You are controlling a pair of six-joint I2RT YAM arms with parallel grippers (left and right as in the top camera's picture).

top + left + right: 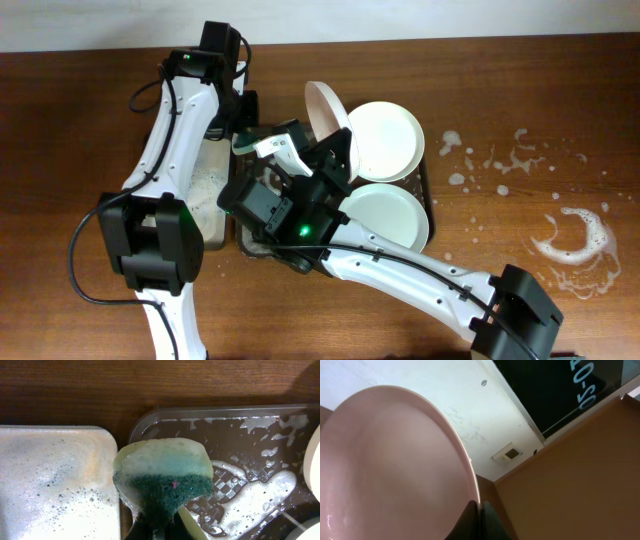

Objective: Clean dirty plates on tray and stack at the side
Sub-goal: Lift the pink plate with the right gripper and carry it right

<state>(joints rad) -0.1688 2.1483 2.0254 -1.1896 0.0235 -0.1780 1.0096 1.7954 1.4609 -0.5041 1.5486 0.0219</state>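
Two plates (388, 140) partly hidden on tray (210, 412); right claw (481, 515) clamps tilted plate (395, 470), left claw (157, 527) clamps sponge (162, 470).

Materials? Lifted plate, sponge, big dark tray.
The lifted plate looks like glazed ceramic or melamine, can't tell which: smooth pinkish gloss with soft highlights. The sponge: soft pale-yellow foam backed by coarse green scouring fibre, sudsy. The tray: probably dark plastic, with a glossy moulded rim and rounded corner.

The dark brown rectangular plastic tray (220, 430) shows a fine checkered pattern under white foam streaks (260, 495). The oblong sponge (162, 477) is dark green below pale yellow. The round glossy plate (385, 470) looks pinkish-beige. The wood-grain worktop (520, 80) is reddish brown.
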